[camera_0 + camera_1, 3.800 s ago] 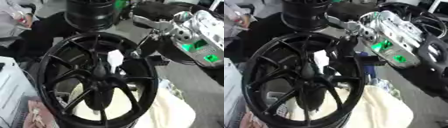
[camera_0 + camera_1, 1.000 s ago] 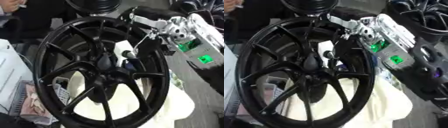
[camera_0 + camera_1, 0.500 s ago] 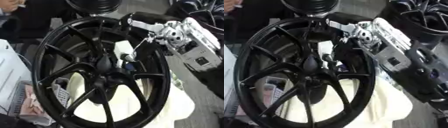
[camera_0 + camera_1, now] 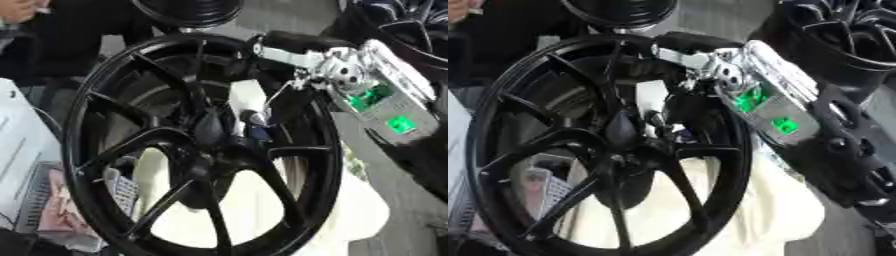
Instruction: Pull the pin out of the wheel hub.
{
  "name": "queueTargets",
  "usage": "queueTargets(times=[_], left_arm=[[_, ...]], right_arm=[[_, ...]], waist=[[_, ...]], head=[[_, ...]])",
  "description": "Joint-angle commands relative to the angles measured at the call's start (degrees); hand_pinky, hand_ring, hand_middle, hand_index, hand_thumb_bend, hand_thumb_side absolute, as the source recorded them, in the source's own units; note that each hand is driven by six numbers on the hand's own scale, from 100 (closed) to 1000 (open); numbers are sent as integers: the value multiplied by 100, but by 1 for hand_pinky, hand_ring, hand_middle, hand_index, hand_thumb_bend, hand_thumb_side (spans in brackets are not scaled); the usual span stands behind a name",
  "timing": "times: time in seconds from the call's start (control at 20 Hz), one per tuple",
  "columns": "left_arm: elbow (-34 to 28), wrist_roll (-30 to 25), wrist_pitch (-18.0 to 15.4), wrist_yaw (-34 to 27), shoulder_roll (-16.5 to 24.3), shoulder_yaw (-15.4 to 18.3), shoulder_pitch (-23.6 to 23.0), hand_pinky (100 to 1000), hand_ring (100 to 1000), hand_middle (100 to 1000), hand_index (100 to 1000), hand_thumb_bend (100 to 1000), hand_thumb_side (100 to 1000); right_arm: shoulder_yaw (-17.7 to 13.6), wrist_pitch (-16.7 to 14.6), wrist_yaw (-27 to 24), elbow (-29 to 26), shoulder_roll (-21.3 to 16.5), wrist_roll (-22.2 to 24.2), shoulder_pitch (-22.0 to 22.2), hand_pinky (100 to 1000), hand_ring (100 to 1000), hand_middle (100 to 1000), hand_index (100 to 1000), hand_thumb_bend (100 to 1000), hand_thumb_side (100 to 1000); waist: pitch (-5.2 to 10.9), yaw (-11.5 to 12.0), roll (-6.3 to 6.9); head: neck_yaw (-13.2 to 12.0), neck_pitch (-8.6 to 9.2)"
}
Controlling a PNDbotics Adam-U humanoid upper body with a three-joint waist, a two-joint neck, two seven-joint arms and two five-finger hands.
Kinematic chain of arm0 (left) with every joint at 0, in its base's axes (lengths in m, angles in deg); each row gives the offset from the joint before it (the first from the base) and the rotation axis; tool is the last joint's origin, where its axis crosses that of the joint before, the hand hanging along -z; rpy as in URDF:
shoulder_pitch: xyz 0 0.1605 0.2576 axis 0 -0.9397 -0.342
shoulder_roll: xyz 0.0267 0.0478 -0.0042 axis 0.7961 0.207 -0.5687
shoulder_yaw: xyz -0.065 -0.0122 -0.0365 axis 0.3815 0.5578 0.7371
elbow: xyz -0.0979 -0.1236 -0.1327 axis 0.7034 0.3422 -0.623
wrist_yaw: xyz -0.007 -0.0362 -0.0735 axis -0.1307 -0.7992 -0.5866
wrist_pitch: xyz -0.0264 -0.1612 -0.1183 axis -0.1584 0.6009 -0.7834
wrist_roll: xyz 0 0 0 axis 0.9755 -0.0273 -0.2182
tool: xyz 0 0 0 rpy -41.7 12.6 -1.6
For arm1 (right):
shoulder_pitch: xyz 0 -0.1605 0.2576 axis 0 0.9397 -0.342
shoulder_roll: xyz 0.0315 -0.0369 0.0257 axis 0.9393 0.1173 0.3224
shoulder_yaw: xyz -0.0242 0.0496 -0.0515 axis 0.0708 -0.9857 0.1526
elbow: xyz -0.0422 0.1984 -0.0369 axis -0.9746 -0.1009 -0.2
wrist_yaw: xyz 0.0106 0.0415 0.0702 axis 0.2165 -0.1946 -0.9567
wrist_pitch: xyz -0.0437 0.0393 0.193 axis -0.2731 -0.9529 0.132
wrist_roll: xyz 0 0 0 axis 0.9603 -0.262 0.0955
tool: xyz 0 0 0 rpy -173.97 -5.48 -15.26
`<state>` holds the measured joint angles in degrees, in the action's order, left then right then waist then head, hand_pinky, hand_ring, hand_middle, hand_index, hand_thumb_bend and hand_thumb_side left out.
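Observation:
A large black multi-spoke wheel hub (image 4: 87, 105) stands tilted on a cream cloth and fills most of both views. Near its centre, a small light-tipped pin (image 4: 255, 119) with a bluish part sticks out between the spokes. My right hand (image 4: 287, 102) comes in from the upper right, over the rim. Its dark fingers are curled down onto the pin and pinch it. The silver wrist (image 4: 346, 75) with green lights sits just outside the rim. My left hand shows in neither view.
The cream cloth (image 4: 363, 212) lies under the wheel at the lower right. Other black wheels stand at the top (image 4: 188, 10) and upper right (image 4: 842, 45). A white box (image 4: 22, 145) and papers sit at the left edge.
My right hand has turned and reached in deeper over the rim toward the hub centre, fingers closing on the pin. The whole view has also shifted a little.

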<state>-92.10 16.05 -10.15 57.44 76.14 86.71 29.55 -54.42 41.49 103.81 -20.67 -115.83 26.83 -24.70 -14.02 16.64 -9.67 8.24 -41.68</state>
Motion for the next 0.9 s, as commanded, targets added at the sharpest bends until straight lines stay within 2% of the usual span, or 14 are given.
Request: queueTargets(times=[0.05,0.5,0.65,0.9], left_arm=[[-63,13,-5,13,73,78,7,892,761,656,841,100,549],[-63,59,-136,22,-5,64,-2,893,757,649,837,100,560],[-63,77,-164,22,-47,66,-7,893,756,647,835,100,564],[-63,99,-251,140,-108,62,-27,890,755,646,834,100,557]], right_arm=[[-79,1120,-77,75,-43,1148,-36,821,812,759,797,398,100],[-116,1142,-146,156,-30,1148,-14,806,778,699,747,375,100],[-146,1173,-156,208,-29,1148,-2,797,758,647,715,367,100],[-220,1228,-148,126,-51,1148,-23,760,670,514,610,210,100]], waist=[[61,13,53],[50,26,47],[40,27,48],[44,23,52]], head=[[15,81],[28,89],[43,94],[38,84]])
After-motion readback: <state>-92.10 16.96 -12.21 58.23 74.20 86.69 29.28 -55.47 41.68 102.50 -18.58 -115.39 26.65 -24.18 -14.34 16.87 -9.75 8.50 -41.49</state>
